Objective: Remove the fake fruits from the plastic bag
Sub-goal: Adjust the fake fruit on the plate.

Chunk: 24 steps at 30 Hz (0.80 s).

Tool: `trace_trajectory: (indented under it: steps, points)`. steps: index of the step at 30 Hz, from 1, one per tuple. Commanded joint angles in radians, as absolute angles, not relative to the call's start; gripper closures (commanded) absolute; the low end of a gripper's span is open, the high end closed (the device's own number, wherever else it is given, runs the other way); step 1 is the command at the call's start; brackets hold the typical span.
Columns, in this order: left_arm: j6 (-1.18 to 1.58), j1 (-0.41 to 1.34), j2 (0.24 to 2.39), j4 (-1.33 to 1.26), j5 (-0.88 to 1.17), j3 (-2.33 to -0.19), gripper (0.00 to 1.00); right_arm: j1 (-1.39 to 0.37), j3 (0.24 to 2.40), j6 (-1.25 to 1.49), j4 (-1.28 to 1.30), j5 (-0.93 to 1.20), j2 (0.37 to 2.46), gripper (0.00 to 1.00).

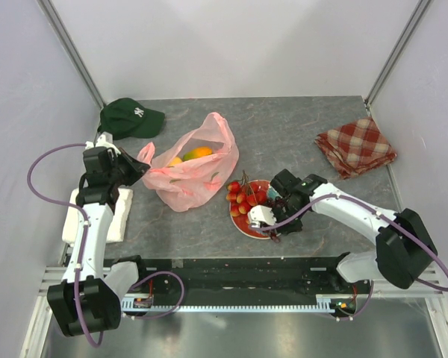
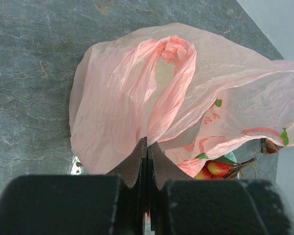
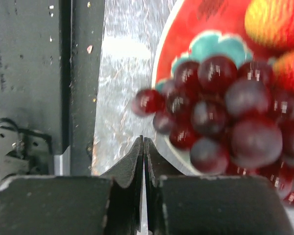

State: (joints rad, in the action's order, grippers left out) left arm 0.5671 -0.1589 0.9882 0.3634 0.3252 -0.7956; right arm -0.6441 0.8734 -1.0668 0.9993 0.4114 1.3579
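The pink plastic bag point(image 1: 190, 179) lies left of centre with its mouth open. An orange-yellow fruit point(image 1: 201, 152) and a yellow lemon point(image 1: 176, 161) show inside it. My left gripper point(image 1: 140, 168) is shut on the bag's left handle and holds it up; the bag point(image 2: 132, 93) fills the left wrist view beyond my left gripper point(image 2: 147, 142). The red berries point(image 1: 243, 196) lie on the red plate point(image 1: 255, 230). My right gripper point(image 3: 143, 140) is shut at the plate's near rim. The dark purple grape bunch point(image 3: 220, 112) sits just beyond its tips over the plate point(image 3: 196, 19). Nothing shows between its jaws.
A dark green cap point(image 1: 131, 118) lies at the back left and a red-checked folded cloth point(image 1: 356, 145) at the back right. A white block point(image 1: 123, 216) sits under the left arm. The black rail point(image 1: 231, 270) runs along the near edge, close to the right gripper point(image 1: 273, 231).
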Motion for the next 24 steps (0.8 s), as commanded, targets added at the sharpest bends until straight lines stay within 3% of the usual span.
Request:
trace_trajectory:
  steps: [1, 11, 19, 22, 24]
  points:
    - [0.537, -0.176, 0.962, 0.336, 0.347, -0.808, 0.96, -0.693, 0.854, -1.098, 0.908, 0.422, 1.373, 0.92]
    - [0.545, -0.186, 0.968, 0.336, 0.354, -0.807, 0.96, -0.791, 0.831, -0.968, 0.755, 0.420, 1.407, 0.88]
    - [0.541, -0.184, 0.957, 0.345, 0.367, -0.810, 0.96, -0.795, 0.903, -0.923, 0.822, 0.408, 1.410, 0.86]
    - [0.537, -0.186, 0.947, 0.348, 0.380, -0.816, 0.96, -0.787, 1.023, -0.937, 0.983, 0.407, 1.362, 0.73]
    - [0.537, -0.186, 0.942, 0.350, 0.400, -0.813, 0.96, -0.779, 1.158, -0.920, 1.073, 0.417, 1.332, 0.58]
